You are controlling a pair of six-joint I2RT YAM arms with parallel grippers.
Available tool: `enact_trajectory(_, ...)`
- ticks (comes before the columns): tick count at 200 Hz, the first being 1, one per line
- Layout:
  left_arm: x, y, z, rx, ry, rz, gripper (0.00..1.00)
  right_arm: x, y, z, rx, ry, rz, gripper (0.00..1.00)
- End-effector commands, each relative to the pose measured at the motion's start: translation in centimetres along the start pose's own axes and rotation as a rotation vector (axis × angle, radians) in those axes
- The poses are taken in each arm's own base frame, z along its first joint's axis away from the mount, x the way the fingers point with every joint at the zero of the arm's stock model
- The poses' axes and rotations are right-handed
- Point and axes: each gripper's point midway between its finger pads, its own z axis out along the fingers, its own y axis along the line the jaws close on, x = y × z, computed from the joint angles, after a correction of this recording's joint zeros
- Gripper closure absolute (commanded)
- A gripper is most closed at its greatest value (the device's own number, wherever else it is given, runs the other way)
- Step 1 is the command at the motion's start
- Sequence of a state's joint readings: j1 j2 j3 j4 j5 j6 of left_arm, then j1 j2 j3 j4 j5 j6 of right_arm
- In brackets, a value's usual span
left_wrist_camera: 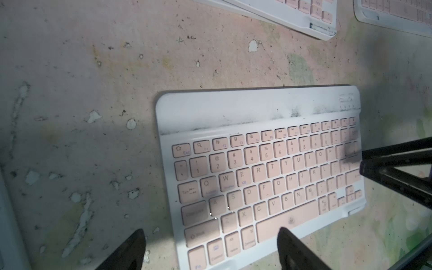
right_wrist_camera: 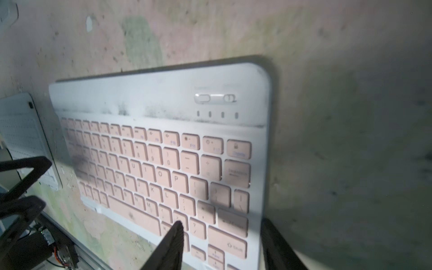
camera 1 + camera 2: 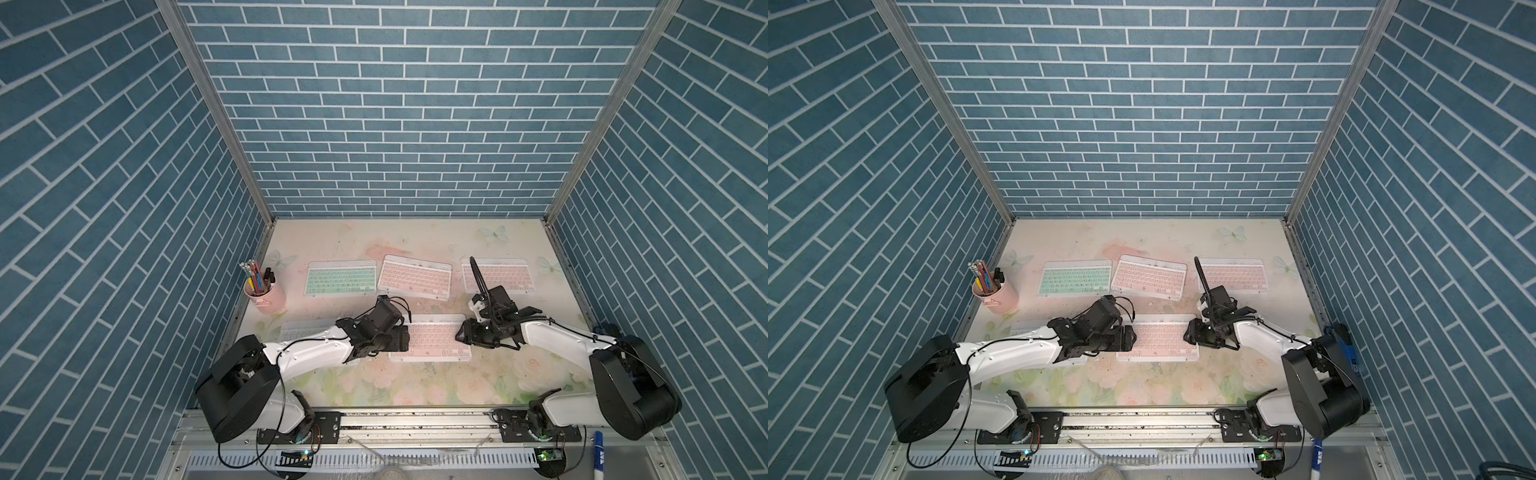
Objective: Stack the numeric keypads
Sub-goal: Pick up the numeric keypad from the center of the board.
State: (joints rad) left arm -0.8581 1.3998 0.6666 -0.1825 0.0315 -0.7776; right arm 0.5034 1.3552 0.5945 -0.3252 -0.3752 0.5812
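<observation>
Near pink keypad (image 3: 434, 338) lies flat at the centre-front of the desk (image 3: 415, 241), long axis running side to side between the two arms. Left fingers (image 1: 131, 247) stand open over its left short end. Right fingers (image 2: 170, 243) stand open astride its right short end, gripping nothing. Both arms are equally near; judgement: a lift from both ends comes next

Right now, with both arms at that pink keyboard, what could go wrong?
The left end effector and right end effector, both open, straddle opposite short ends of the near pink keyboard; uneven pushing could skew it. It lies flat, so fingers may press keys instead of catching an edge. The left arm crosses over a white keyboard and might nudge it.
</observation>
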Motion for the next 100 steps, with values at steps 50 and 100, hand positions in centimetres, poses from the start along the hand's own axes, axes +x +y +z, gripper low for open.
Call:
enact_trajectory(50,-0.2,1.3,1.5,-0.053,0.002,0.002,0.11,1.0,-1.4,0.3,0.051,0.001,0.042,0.45)
enact_trajectory(100,0.1,0.6,2.6,-0.033,0.04,0.043,0.11,1.1,-0.8,1.5,-0.017,-0.001,0.069,0.45)
